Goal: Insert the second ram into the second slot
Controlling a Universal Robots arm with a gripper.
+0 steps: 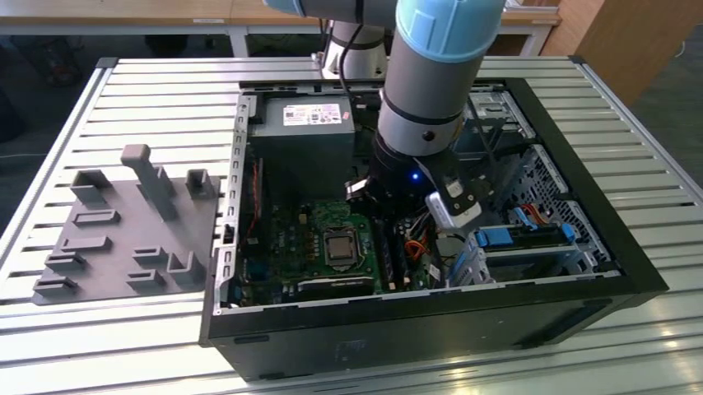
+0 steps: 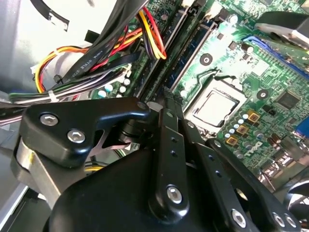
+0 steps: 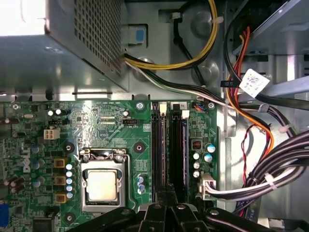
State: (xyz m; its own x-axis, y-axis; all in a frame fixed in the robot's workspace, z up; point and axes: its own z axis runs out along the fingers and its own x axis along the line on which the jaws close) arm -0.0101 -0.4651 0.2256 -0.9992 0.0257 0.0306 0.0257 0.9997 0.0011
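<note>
1. The hand (image 2: pixel 166 104) is low inside the open computer case (image 1: pixel 615 247), right over the memory slots (image 3: pixel 169 150). Its black fingers (image 2: pixel 169 145) are pressed close together at the tip.
2. The fingers hold nothing and just touch each other.
3. The second ram is hard to pick out. The slots look dark and full in the first wrist view, so I cannot tell if a stick sits in the second slot or not.
4. The slots are long and thin. They run straight away from the fingertips, along the green board (image 3: pixel 106 121), beside the silver chip square (image 3: pixel 102 185).
5. So the hand's tip sits at 1 end of the slots, in line with their long side.
6. The case rests on a slatted counter (image 1: pixel 143 99), next to a gray holder tray (image 1: pixel 121 239).
</note>
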